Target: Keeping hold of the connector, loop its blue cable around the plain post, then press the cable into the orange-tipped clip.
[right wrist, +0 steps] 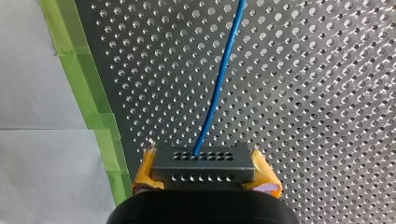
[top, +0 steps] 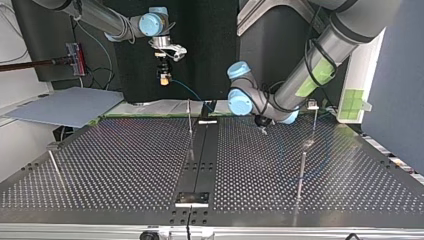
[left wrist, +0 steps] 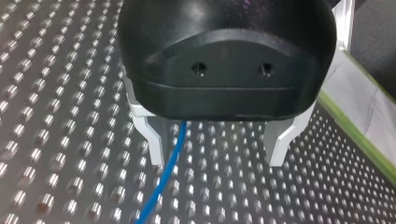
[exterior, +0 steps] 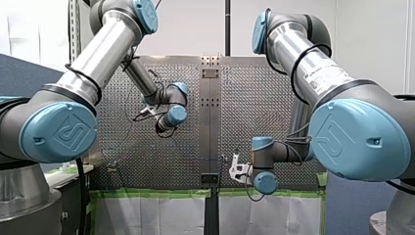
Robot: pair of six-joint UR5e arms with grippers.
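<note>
My right gripper is shut on a dark grey connector, held between its yellow pads. The blue cable leaves the connector and runs ahead over the perforated plate. In the top view this gripper hangs above the table's far edge, and the cable slopes down from it toward the middle. My left gripper is open just above the plate. The cable passes between its metal fingers, close to one and unclamped. A thin post stands near the centre strip.
More thin posts stand at the top view's right and far right, and a leaning one at its left. A black centre strip splits the table. Green tape and white paper edge the plate.
</note>
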